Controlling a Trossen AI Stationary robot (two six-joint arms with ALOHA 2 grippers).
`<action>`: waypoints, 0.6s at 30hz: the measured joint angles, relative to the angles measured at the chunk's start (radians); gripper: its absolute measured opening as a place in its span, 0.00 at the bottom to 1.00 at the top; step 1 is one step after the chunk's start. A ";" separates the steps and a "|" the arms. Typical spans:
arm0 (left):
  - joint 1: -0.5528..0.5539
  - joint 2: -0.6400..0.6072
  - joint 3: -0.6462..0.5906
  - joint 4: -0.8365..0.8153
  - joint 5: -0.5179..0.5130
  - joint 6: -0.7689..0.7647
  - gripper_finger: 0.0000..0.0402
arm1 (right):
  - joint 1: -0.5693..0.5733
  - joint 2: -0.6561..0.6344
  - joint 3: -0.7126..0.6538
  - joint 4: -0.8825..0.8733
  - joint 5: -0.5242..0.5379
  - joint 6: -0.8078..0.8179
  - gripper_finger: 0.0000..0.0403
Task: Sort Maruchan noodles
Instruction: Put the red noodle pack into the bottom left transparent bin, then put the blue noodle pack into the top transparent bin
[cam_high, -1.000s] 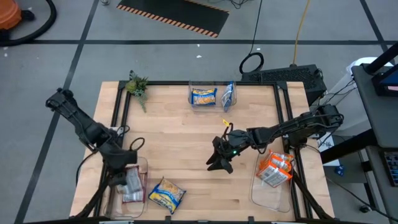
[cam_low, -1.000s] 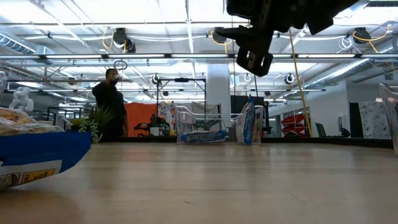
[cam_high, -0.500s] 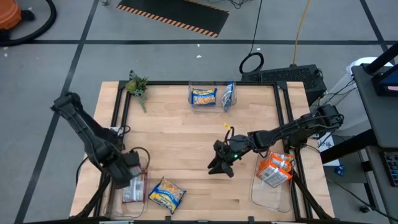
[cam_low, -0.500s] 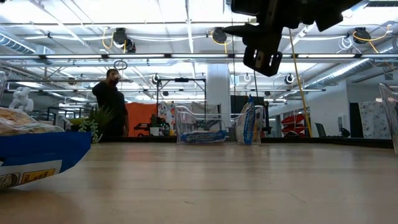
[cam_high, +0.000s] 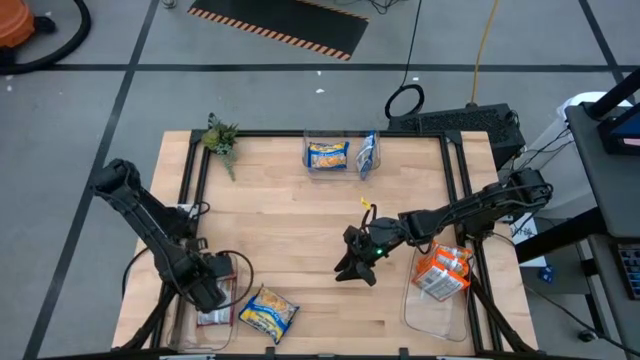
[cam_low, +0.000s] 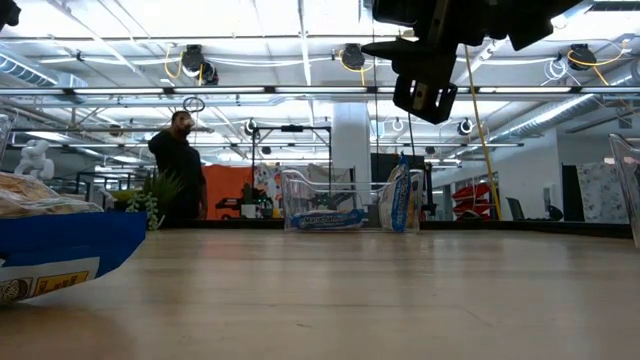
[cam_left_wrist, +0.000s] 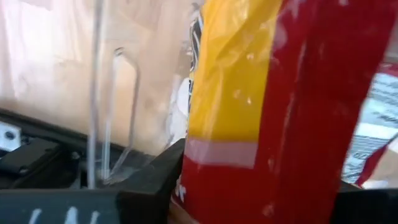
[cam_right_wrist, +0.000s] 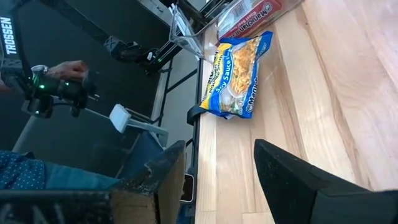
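One blue-and-yellow packet (cam_high: 267, 314) (wooden table (cam_high: 290, 225)).

Wooden surface (cam_high: 290, 230) with a black frame. Small green plant (cam_high: 220, 138) at the far left corner of the surface. Clear bin (cam_high: 330, 152) at the far edge, right of the plant. Another clear bin (cam_high: 437, 310) at the near right corner, a third (cam_high: 232, 268) at the near left corner. Person in dark clothes (cam_low: 177, 168) stands in the room beyond the surface, just behind the plant. Striped floor mat (cam_high: 280, 25) on the grey floor beyond the surface.
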 joint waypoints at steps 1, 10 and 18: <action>0.000 0.001 0.000 0.010 0.000 -0.001 0.44 | 0.000 0.000 0.000 0.000 0.000 0.000 0.46; -0.010 0.000 0.000 0.146 0.134 0.001 0.66 | 0.000 0.000 0.000 0.000 -0.001 -0.006 0.46; -0.016 -0.063 0.000 0.362 0.295 -0.117 0.67 | 0.000 0.000 0.000 0.000 -0.001 -0.007 0.46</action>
